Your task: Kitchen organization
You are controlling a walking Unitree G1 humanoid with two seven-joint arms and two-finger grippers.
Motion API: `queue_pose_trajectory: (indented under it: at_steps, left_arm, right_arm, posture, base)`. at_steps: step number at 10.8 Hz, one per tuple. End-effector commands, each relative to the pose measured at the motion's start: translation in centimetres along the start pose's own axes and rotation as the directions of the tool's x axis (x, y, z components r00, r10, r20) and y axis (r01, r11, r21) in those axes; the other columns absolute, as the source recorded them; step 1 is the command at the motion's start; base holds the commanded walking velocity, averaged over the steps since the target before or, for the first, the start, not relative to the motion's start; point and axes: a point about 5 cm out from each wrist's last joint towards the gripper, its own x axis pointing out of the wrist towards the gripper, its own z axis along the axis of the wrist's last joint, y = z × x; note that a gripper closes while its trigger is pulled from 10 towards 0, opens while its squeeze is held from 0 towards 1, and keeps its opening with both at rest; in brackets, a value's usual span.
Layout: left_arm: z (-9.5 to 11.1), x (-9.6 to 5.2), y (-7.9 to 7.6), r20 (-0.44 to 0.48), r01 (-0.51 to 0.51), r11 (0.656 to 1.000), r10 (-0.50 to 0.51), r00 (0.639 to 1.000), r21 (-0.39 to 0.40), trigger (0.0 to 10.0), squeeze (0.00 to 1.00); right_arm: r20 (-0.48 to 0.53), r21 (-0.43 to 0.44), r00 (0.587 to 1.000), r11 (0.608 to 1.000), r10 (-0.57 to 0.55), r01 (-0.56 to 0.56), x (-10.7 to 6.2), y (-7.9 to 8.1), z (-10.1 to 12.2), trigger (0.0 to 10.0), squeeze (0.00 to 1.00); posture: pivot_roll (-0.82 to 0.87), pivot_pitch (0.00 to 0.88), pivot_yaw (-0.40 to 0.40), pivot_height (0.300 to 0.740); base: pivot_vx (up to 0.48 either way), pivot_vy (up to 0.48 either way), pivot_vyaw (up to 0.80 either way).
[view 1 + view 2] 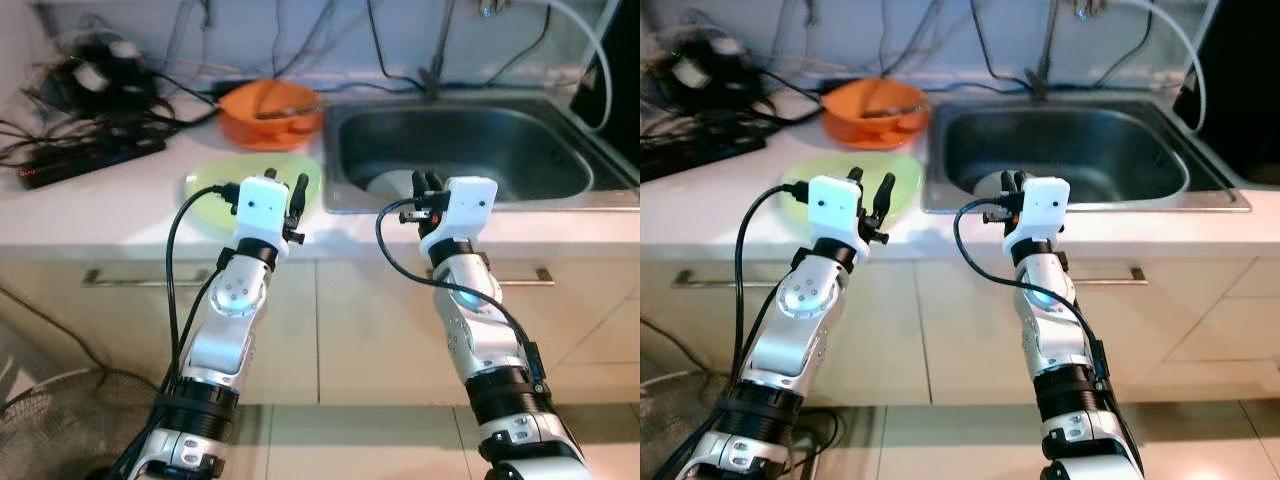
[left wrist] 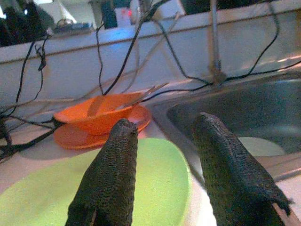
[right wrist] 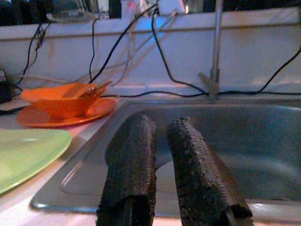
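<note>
The green plate sits on the bench by the sink, untouched. Your left gripper hangs over it, fingers wide and empty. Your right gripper has narrow fingers, holding nothing. Nothing looks tidied yet. The orange bowl holds something hard to make out.

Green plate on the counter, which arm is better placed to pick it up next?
Left, probably. The left gripper hovers open right at the green plate's near edge, while the right gripper points at the sink, further from the plate.
</note>
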Motion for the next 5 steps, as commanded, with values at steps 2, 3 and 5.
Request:
queue_pose_trajectory:
  at_steps: [2,3,5]
  left_arm:
    - [0.1,0.01,0.45,0.001,-0.012,1.0,0.012,1.0,0.013,10.0,0.0]
    - [0.15,0.04,0.51,0.002,-0.013,1.0,0.013,1.0,0.015,10.0,0.0]
    - [0.19,0.06,0.65,0.004,-0.014,1.0,0.014,1.0,0.02,10.0,0.0]
  right_arm:
    - [0.033,0.008,0.999,1.0,0.015,-0.015,0.33,0.55,0.65,10.0,0.0]
    - [0.034,-0.006,0.999,1.0,0.018,-0.018,0.34,0.61,0.65,10.0,0.0]
    - [0.046,-0.033,0.998,0.999,0.033,-0.032,0.24,0.84,0.75,10.0,0.0]
  posture:
    - [0.16,0.0,0.042,0.74]
    - [0.16,0.001,0.041,0.74]
    - [0.16,0.003,0.045,0.74]
  base:
    - [0.266,0.0,0.0]
    - [0.266,0.0,0.0]
    - [0.261,0.0,0.0]
